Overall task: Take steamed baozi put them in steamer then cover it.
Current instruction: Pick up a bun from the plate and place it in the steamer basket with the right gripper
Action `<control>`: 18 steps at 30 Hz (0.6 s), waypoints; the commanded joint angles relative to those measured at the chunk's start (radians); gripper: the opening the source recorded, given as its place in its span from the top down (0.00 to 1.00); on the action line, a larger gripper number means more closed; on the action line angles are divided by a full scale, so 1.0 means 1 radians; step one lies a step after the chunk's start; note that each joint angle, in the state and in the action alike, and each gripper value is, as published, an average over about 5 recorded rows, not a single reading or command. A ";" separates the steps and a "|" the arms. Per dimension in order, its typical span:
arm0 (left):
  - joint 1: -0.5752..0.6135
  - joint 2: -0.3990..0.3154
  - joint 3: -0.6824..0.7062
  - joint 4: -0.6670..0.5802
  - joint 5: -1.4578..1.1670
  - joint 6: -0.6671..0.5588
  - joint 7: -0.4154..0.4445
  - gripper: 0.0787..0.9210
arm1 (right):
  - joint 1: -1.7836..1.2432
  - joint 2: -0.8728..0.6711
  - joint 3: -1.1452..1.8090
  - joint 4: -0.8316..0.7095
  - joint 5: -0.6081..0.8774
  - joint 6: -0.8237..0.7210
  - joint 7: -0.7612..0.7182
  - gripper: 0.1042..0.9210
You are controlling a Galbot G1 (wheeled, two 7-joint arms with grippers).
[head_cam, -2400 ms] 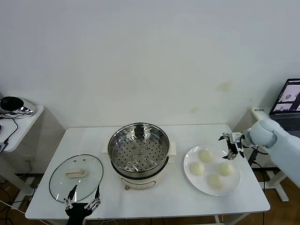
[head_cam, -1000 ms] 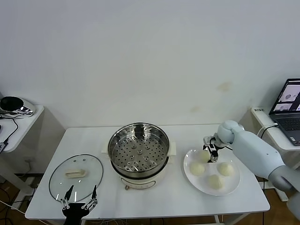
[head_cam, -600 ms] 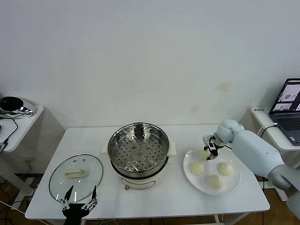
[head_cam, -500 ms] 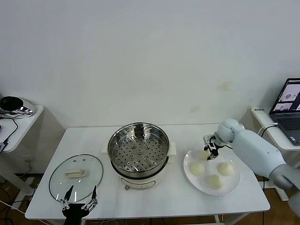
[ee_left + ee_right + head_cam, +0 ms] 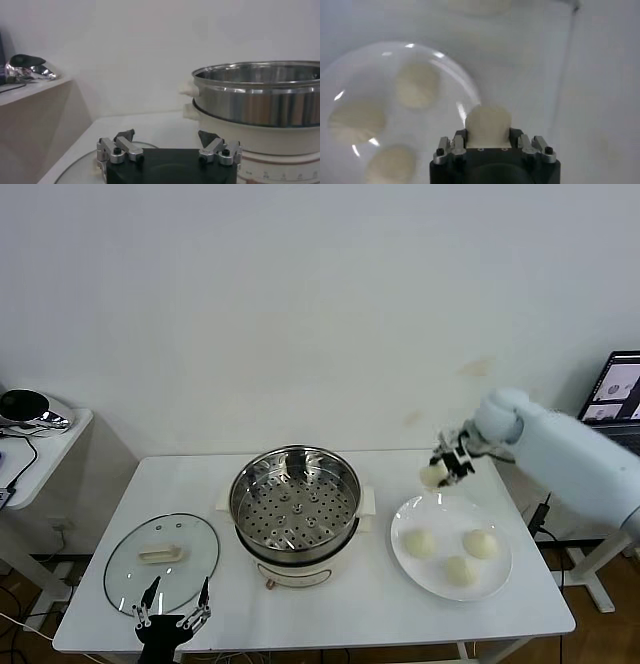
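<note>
Head view: right claw [image 5: 443,467] clamps a smooth cream-white baozi [image 5: 433,474] above the plate [image 5: 497,571].

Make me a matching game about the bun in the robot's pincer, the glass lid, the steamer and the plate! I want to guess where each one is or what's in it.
Things:
1. glass lid
2. steamer
3. white plate
4. bun in the right pincer

Places or states:
A. holds three buns
B. lifted in the air above the table
C. lying flat on the table, near the left pincer
D. open, tray with no buns in it

Pairs: 1-C, 2-D, 3-A, 4-B
</note>
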 commanded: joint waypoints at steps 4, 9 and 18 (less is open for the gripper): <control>-0.004 0.018 -0.008 0.007 -0.026 -0.006 0.001 0.12 | 0.266 0.231 -0.215 0.032 0.244 0.090 0.040 0.48; -0.013 0.021 -0.012 0.015 -0.035 -0.007 0.003 0.12 | 0.220 0.364 -0.234 -0.019 0.204 0.168 0.069 0.48; -0.010 0.021 -0.031 0.006 -0.042 -0.003 0.006 0.12 | 0.156 0.545 -0.273 -0.190 0.012 0.388 0.119 0.48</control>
